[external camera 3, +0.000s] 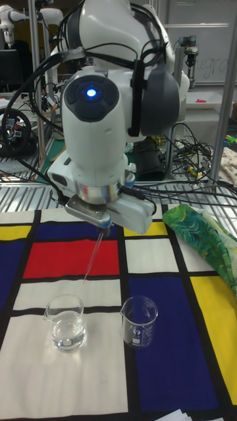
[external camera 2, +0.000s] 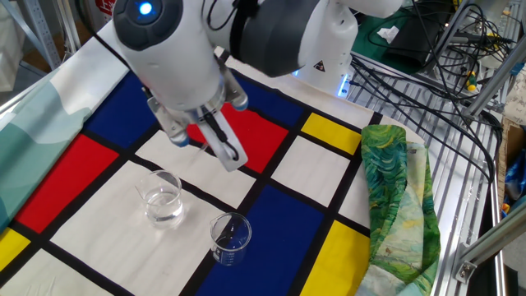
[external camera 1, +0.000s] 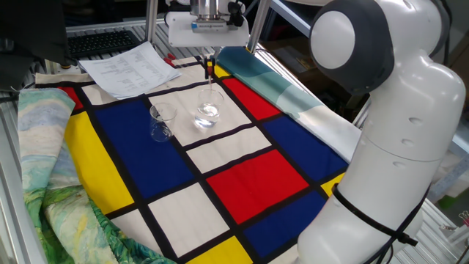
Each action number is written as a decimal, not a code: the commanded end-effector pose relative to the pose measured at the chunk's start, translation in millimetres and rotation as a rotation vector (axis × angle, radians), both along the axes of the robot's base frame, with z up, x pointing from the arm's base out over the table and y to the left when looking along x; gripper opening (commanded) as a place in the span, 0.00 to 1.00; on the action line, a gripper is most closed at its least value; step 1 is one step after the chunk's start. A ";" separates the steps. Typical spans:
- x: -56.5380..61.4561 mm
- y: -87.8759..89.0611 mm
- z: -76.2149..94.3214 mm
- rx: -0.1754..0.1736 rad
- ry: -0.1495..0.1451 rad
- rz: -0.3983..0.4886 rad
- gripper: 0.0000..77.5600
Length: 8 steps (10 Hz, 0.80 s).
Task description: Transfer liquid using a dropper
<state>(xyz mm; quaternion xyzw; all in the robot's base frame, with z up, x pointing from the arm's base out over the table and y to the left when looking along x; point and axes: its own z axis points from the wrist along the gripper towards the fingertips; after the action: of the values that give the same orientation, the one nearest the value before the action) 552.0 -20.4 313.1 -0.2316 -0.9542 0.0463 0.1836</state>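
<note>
The gripper (external camera 3: 105,227) is clamping the dropper (external camera 3: 94,256) by its upper end, pointing down above the table. In the tall fixed view the dropper is hanging from under the gripper as a thin, pinkish, slightly slanted tube, its tip ending in the air above and just behind the rounder glass (external camera 3: 66,321), clear of the rim. In one fixed view the dropper (external camera 1: 209,70) is showing a dark red upper part right below the gripper (external camera 1: 208,53), with the slim clear tube hard to make out below it.

The rounder glass (external camera 1: 208,112) is standing upright on a white square of the cloth, and the liquid (external camera 3: 68,337) is sitting in its bottom half as a colourless pool with bright glints. Just beside it, apart and not touching, the small glass beaker (external camera 3: 139,321) is standing upright on a blue square, with printed marks on its wall; whether it is holding any liquid cannot be told.

Both are resting on a checked tablecloth (external camera 1: 249,176) of red, blue, yellow and white blocks with black lines. A green patterned cloth (external camera 2: 394,197) is lying bunched at the table's edge, and printed paper sheets (external camera 1: 132,67) are lying at the far corner in one fixed view.
</note>
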 end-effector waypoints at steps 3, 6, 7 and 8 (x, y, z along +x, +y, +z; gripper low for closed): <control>3.6 24.7 11.2 0.055 0.007 -0.056 0.02; 8.9 37.2 8.5 0.082 0.005 -0.083 0.02; 9.2 41.5 7.4 0.099 0.003 -0.098 0.02; 9.6 44.9 6.1 0.123 -0.001 -0.116 0.02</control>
<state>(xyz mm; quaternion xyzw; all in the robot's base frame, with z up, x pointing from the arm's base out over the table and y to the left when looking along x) 559.7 14.8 321.3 -0.2604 -0.9449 0.0035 0.1982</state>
